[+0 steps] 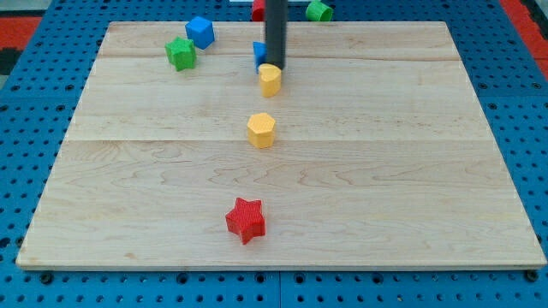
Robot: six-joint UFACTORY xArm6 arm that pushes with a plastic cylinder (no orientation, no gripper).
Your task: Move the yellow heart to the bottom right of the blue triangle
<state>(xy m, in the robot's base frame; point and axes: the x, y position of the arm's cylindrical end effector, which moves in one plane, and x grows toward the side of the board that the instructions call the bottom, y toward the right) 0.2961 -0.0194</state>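
The yellow heart (270, 79) lies near the top middle of the wooden board (411, 171). The blue triangle (259, 54) sits just above and left of it, partly hidden behind the rod. My tip (276, 65) stands at the heart's upper edge, touching or nearly touching it, right beside the triangle. A yellow hexagon (262, 130) lies below the heart, toward the board's middle.
A blue cube (200, 32) and a green star (181, 53) sit at the top left. A red star (246, 220) lies near the bottom middle. A red block (257, 10) and a green block (319, 10) sit at the top edge.
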